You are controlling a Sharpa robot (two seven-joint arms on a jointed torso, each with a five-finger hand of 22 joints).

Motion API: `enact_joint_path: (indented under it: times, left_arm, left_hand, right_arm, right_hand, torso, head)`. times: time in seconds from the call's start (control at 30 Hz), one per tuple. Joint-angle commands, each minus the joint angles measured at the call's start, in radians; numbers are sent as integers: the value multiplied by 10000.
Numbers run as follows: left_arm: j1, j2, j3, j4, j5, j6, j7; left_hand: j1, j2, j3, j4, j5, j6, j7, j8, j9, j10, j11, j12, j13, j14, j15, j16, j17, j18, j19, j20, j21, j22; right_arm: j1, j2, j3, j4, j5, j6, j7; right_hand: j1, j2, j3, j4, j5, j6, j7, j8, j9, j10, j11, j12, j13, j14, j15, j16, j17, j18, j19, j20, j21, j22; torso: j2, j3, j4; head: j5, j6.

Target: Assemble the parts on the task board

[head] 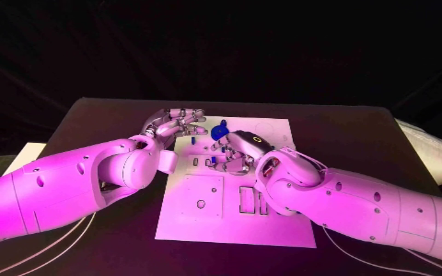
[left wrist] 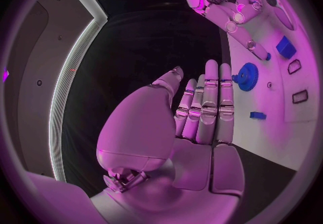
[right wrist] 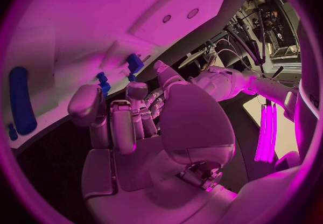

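Head view: task board (head: 193, 209), a flat white rectangular plate, lies mid-table with its long axis running from the near edge to the far edge; rectangular slots and small round holes are cut through its near half. Blue gear (head: 219, 131), round and toothed, sits near the board's far edge, flat in the left wrist view (left wrist: 246, 77). A small blue block (left wrist: 285, 47) and a smaller blue piece (left wrist: 258, 115) also lie on the board. The right wrist view shows a long rounded blue bar (right wrist: 21, 101) lying flat, and two small blue parts (right wrist: 134, 63) just beyond the fingertips. Right hand (head: 235, 151), silver and jointed, hovers over mid-board with fingers curled down; whether it pinches anything I cannot tell. Left hand (head: 173, 124) hovers at the board's far-left corner, fingers extended side by side, holding nothing. Black matte table (head: 110, 113) surrounds the board.
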Motion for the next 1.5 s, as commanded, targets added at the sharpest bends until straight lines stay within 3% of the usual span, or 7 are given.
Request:
enact_joint_path:
  times: [0.03, 0.1, 0.2, 0.33, 0.5, 0.7, 1.5]
  left_arm:
    - [4, -7, 7, -23, -683, 75, -356]
    - [5, -30, 7, -50, -1208, 121, -719]
    - [17, -94, 8, -102, -2750, 310, -1633]
    - [196, -155, 19, -149, -5620, 1151, -3848]
    - [529, -46, 23, -218, -7651, 2366, -6408]
    - [753, 447, 23, -565, -9368, 3707, -8559]
    - [850, 2133, 10, -1880, -10954, 4746, -9937]
  left_hand:
    - [-232, -87, 144, 7, -40, 170, -234, -21, 11, 513, -269, 73, 23, 818, -330, 1354, 952, -12, 745, -347, 825, 449]
    - [-323, -144, 213, 36, -77, 322, -421, 24, 31, 1220, -506, 428, 184, 1455, -533, 2733, 1968, 44, 1222, -556, 1419, 783]
    - [-520, -259, 156, 93, -111, 655, -831, 208, 106, 2344, -845, 1493, 843, 2437, -957, 8806, 8212, 33, 2302, -942, 2698, 1500]
    - [-1075, -167, -95, 437, -113, 1053, -1064, 643, 349, 2574, -1226, 4843, 3771, 2655, -1130, 12377, 12396, -655, 3596, -1314, 7112, 6612]
    - [-1666, -76, -811, 1308, -167, 938, -1165, 1609, 940, 2044, -1326, 9049, 8027, 2693, -1121, 12665, 12807, -687, 3189, -1266, 8259, 7859]
    - [-1574, 67, -1518, 1820, -323, 769, -1370, 2842, 1878, 2336, -1463, 10539, 9753, 2769, -1314, 12844, 13085, -914, 3501, -1340, 9467, 9514]
    - [-2636, 735, -3424, 2204, -927, -34, -1696, 4917, 3942, 2668, -1683, 11140, 10703, 2769, -1499, 12844, 13085, -1255, 4252, -1527, 10698, 11552]
  right_arm:
    - [49, -409, 117, 468, 321, -907, 1005]
    - [190, -782, 185, 743, 938, -903, 1597]
    - [535, -1323, 236, 988, 2160, -578, 2089]
    - [1216, -2223, 269, 1134, 4081, -73, 2415]
    - [1750, -3124, 277, 1116, 5189, 175, 2390]
    - [1972, -3638, 236, 816, 5713, 381, 2260]
    - [1992, -3816, 81, 496, 5571, 719, 1940]
  right_hand:
    - [61, -84, -84, -2, 85, -49, 9, 34, -12, -26, 18, 73, 19, 633, 62, -64, 616, 166, -36, 7, -48, -14]
    - [192, 25, -97, -3, 150, -42, 6, 55, -15, 6, 12, 154, 65, 627, 57, -88, 583, 169, -37, 6, -65, -36]
    - [349, 169, -83, -21, 191, 2, -6, 96, -12, 13, 2, 202, 85, 567, 48, -248, 317, 228, -172, 0, -236, -353]
    - [478, 323, -86, -25, 222, 35, -9, 131, -14, -23, -8, 173, 37, 521, 38, -376, 139, 277, -292, -11, -413, -640]
    - [533, 389, -88, -27, 249, 60, -14, 152, -13, -6, -13, 207, 52, 524, 33, -383, 142, 275, -284, -15, -428, -645]
    - [558, 422, -101, -23, 269, 100, -22, 180, -8, 7, -21, 218, 47, 523, 27, -398, 126, 277, -281, -20, -443, -661]
    - [478, 398, -357, 115, 502, 123, -37, 221, -23, -106, -31, 24, -171, 490, 13, -543, -60, 327, -380, -37, -658, -990]
  torso:
    - [-37, 10, -17]
    - [-91, 25, -18]
    - [-187, 55, -48]
    - [-366, 80, -123]
    - [-566, 116, -211]
    - [-712, 166, -243]
    - [-783, 190, -233]
  head:
    - [28, 66]
    - [30, 47]
    - [104, 45]
    - [174, -4]
    - [297, -65]
    - [377, -155]
    - [441, -399]
